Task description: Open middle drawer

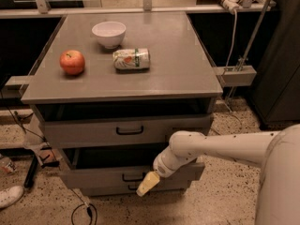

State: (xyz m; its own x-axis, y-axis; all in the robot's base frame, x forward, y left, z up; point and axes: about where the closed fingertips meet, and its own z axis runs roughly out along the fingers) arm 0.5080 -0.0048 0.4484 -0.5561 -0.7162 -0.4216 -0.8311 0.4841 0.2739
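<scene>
So the middle drawer [93, 176] sits between the top drawer [84, 132] and the bottom drawer [108, 191], and from the dark gap above its front I'd say it's already partly out. The hand [147, 184] is low in front of it, just right of and a bit below the little black handle [132, 177], with the arm [220, 146] coming in from the right. The hand is apart, but honestly can't tell whether it's hooked on anything; it looks beside the handle rather than around it. If it were me, I'd line the hand up square on the bar's centre, get a solid hold, then pull straight back along the drawer's travel. An off-centre or angled pull would likely rack the drawer on its rails or let the hand slip off. I'd also keep it level so it doesn't catch the bottom drawer's front right underneath. Contents: the middle drawer's inside is just black shadow, can't see anything in it, and same for the top one, which also looks ajar. Up on the bench [178, 64], the white bowl [108, 33] looks empty. A can [131, 59] lies on its side near it, and an apple [72, 62] sits off to the left, both well clear of the pull.
</scene>
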